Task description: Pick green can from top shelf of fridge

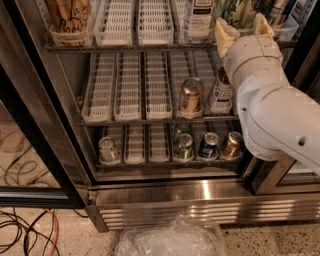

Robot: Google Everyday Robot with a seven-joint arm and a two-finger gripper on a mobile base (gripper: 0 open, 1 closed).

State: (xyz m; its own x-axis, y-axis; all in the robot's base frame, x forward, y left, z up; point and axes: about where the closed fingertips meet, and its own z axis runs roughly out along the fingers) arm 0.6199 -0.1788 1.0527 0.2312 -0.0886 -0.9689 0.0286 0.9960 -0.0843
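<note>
The green can (pixel 240 11), pale green and streaky, stands at the right end of the top shelf (pixel 125 47) of the fridge (pixel 200 192), cut off by the top edge of the camera view. My gripper (pixel 243 27) is at the shelf's front on the end of the white arm. Its tan fingers (pixel 225 31) stand apart, one on each side of the can's lower part. I cannot tell whether they touch it.
A white bottle (pixel 198 17) and a brown printed tub (pixel 67 17) share the top shelf. A gold can (pixel 190 95) and a labelled can (pixel 220 92) are on the middle rack. Several cans (pixel 207 145) are on the bottom rack. A plastic bag (pixel 172 237) and cables (pixel 25 230) lie on the floor.
</note>
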